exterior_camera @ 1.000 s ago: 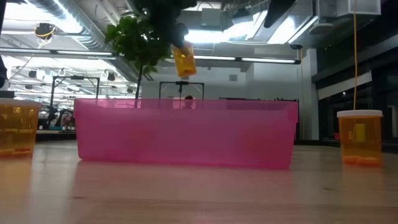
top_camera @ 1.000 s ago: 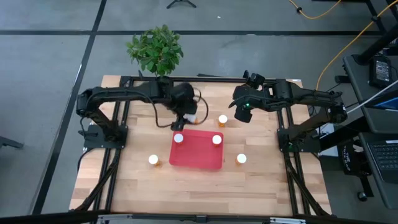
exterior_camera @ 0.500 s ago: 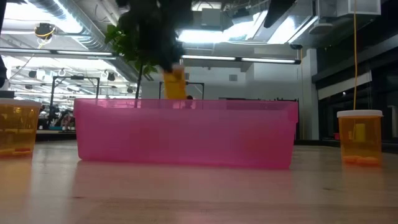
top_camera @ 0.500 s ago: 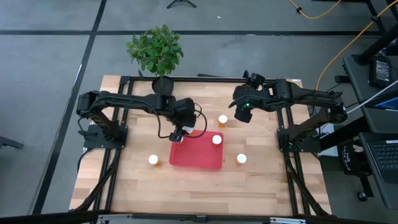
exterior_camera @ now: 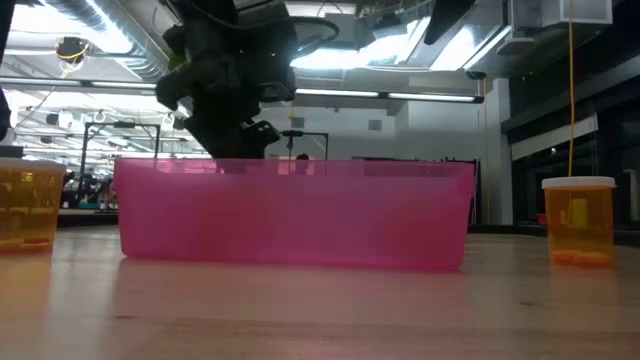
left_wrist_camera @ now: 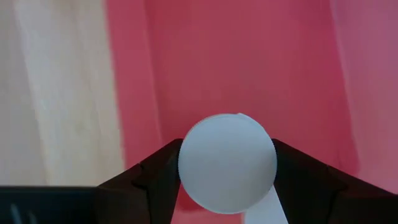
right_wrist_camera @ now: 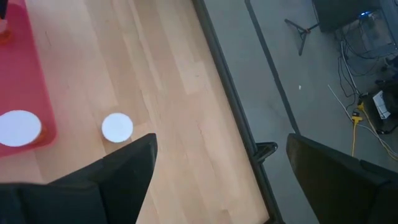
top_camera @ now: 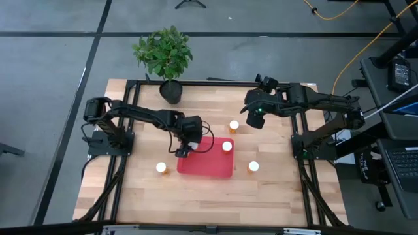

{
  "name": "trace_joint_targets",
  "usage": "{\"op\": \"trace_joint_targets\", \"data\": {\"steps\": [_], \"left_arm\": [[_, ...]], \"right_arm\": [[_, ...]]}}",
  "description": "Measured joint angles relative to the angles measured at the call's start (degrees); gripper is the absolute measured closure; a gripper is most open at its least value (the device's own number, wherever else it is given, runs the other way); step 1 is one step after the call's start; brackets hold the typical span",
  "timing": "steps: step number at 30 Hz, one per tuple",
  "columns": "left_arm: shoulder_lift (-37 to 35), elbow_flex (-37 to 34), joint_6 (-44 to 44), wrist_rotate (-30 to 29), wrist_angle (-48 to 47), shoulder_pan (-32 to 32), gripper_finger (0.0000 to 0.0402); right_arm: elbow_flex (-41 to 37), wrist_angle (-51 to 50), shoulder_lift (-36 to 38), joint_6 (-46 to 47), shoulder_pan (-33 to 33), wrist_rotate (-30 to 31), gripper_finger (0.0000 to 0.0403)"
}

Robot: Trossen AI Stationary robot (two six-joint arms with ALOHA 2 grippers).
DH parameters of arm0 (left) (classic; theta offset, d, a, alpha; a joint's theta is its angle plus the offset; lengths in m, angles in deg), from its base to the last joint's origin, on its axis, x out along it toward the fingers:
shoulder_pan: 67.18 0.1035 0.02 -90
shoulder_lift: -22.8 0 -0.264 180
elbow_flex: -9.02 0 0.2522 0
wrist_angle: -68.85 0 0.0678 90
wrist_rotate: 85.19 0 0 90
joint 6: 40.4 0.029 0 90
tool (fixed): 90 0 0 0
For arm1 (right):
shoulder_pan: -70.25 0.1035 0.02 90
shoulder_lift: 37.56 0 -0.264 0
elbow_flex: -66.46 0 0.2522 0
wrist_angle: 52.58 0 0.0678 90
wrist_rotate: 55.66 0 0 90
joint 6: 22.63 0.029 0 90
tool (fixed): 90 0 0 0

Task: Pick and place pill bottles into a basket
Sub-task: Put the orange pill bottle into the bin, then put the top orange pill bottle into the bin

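Observation:
My left gripper is down at the left end of the red tray, shut on a pill bottle whose white cap shows in the left wrist view; the tray wall hides its body in the low view. Two other bottles stand in the tray. Three bottles stand on the table: one far of the tray, one to its right, and one to its left. My right gripper is open and empty above the table's far right. My left gripper pinches the bottle's round white cap by its two opposite sides between its two fingers. The fingers come from above, pointing down. The bottle stands upright over the tray floor; whether its base rests on the floor does not show.
A potted plant in a black pot stands at the far edge. Black frame rails run along the table's left and right sides. In the low view, bottles stand left and right of the tray.
My left gripper has gone toward the table's near edge and down into the tray's left end, keeping hold of the bottle. The bottle hung tilted above the tray; now it has sunk behind the tray wall.

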Motion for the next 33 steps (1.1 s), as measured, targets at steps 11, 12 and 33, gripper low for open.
{"op": "trace_joint_targets", "data": {"steps": [11, 12, 33], "left_arm": [[-0.1, 0.0, -1.5, 0.6, 1.4, -0.9, 0.0163], [-0.1, 0.0, -1.5, 0.8, 1.1, -0.9, 0.0157], [-0.1, 21.2, 7.9, -13.8, -15.1, 2.7, 0.0026]], "right_arm": [[0.0, 0.4, 0.0, 1.8, 0.0, 0.0, 0.0045], [0.0, 0.4, 0.0, 1.8, 0.0, 0.0, 0.0045], [0.0, 2.6, -6.1, 2.0, -1.2, -13.7, 0.0045]]}}
